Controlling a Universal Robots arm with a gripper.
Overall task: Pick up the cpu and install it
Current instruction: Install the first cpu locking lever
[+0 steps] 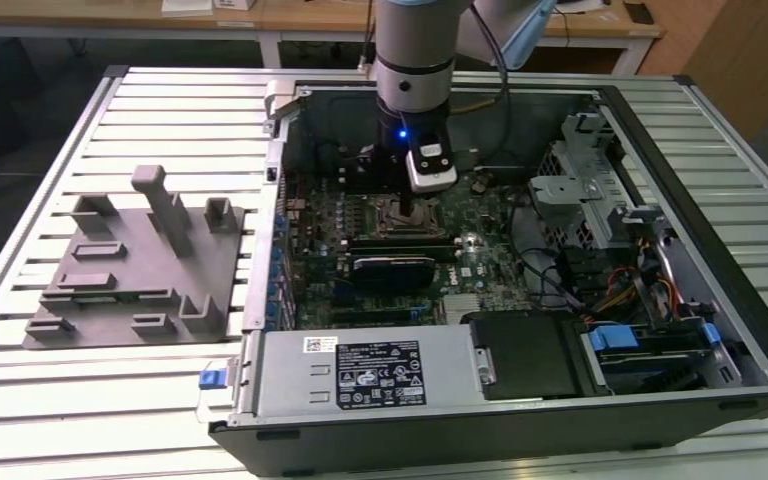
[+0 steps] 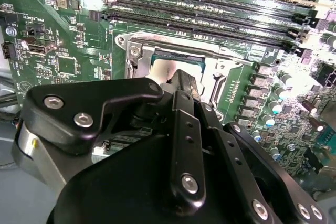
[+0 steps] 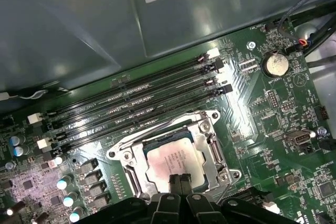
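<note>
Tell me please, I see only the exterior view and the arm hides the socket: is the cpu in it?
Observer: Yes. In the first wrist view the cpu lies flat inside the socket frame.
Operator: Where are the fingertips?
Observer: The gripper is at the cpu's near edge, with its fingers closed together.
Operator: Are the memory slots beside it filled?
Observer: No, all but one of the memory slots look empty.
</note>
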